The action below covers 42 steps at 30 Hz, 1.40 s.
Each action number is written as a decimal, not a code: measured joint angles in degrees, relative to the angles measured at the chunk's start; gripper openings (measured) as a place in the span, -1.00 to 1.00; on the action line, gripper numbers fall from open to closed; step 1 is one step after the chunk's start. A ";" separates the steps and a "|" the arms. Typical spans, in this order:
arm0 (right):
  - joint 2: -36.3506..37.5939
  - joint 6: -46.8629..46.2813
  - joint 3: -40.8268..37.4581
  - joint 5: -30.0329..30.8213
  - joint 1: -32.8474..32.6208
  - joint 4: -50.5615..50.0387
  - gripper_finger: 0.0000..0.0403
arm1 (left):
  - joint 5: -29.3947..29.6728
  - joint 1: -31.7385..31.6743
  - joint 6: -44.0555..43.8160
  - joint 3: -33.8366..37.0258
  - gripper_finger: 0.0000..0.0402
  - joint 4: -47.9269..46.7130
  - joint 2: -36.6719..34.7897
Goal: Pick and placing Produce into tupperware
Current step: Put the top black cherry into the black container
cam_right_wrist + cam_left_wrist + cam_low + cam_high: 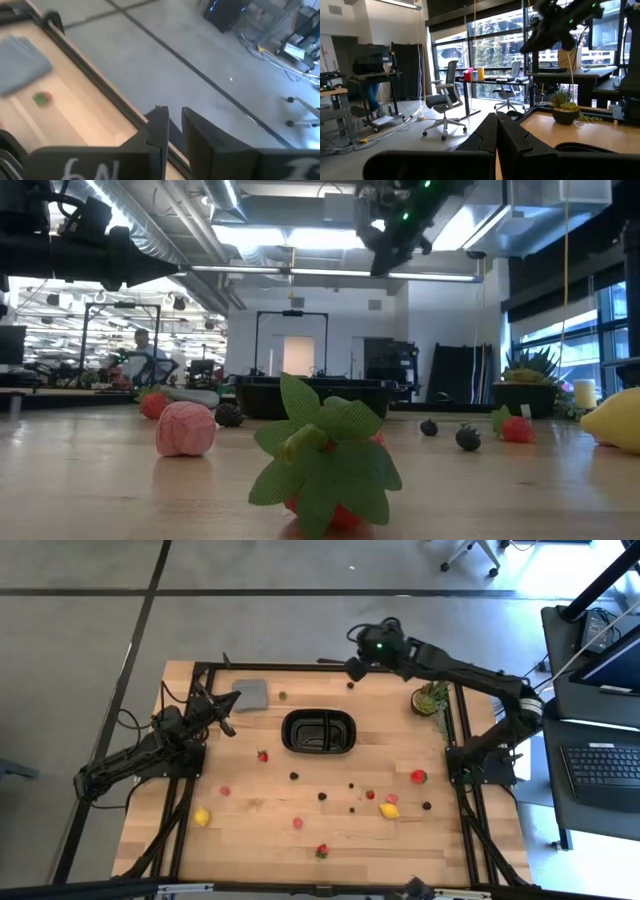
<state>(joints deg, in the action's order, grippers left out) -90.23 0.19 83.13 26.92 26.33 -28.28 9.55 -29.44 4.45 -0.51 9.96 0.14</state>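
The wooden tabletop (250,830) is seen from above with the black tupperware (318,732) lying just above its centre. A flat grey square piece (251,695) is placed at about ten o'clock from the tupperware, and a potted plant (431,698) at about two o'clock.

Most of the produce (390,810) is scattered over the tabletop between four and eight o'clock from the tupperware; no piece is seen inside it.

The right claw (354,668) is held high over the far tabletop edge, at about one o'clock from the tupperware and well apart from it; its fingers (159,127) are set to a narrow gap, nothing between them.

The left claw (226,723) is found at nine o'clock from the tupperware, its fingers (488,136) pressed together, empty.
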 joint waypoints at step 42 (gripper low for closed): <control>-11.07 -15.17 0.00 -21.68 9.34 1.21 0.12 | 0.00 0.00 0.04 0.00 -1.00 -0.40 0.02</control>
<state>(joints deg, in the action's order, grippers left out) -101.30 -14.98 83.13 5.23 35.68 -27.07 9.54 -29.43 4.49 -0.51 9.56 0.16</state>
